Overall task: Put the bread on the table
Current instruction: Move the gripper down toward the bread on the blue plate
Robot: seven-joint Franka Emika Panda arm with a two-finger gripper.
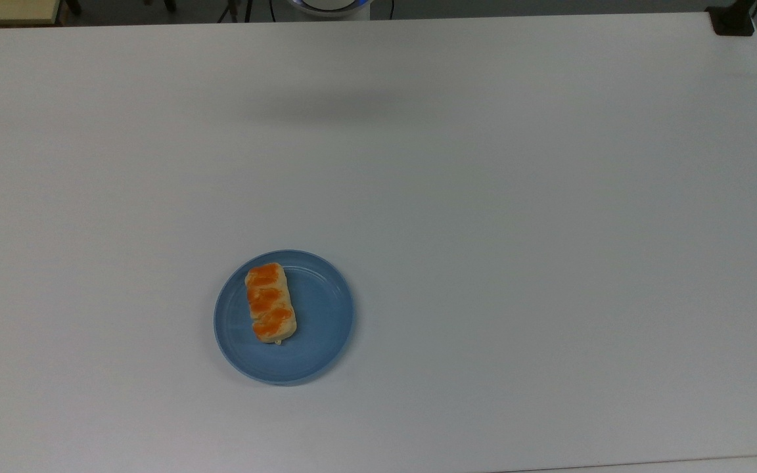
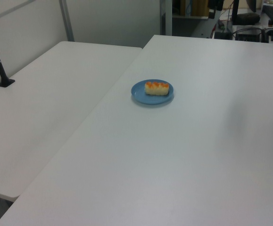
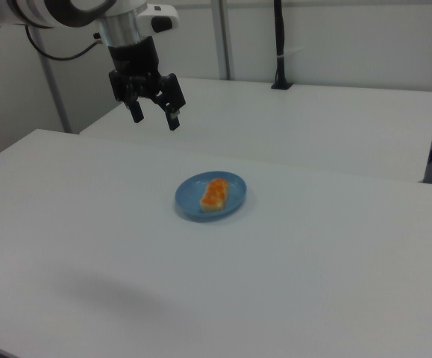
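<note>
Top view: you have the bread [image 1: 271,303] lying on the plate [image 1: 319,315], toward the plate's rim on the top view's left, its long axis running roughly toward the table's far edge; the plate sits on the table [image 1: 516,230] nearer the front edge than the far one, left of centre. The roll is pale cream with three orange-brown glazed humps in a row, and much smaller than the plate. Left view: the bread [image 2: 157,88] lies sideways across the plate [image 2: 138,92], humps up, plate well in from every table [image 2: 197,155] edge. Right view: the gripper [image 3: 155,115] hangs high above the table [image 3: 312,276], well apart from the plate [image 3: 189,198] and toward the far-left corner in the right view, fingers spread and holding nothing. The bread [image 3: 215,194] is untouched, so by my reading you are at the approach, with no grasp made yet. Next you would need to bring the gripper over the roll, turn the jaws across its short width, descend, and close gently; it looks soft.
</note>
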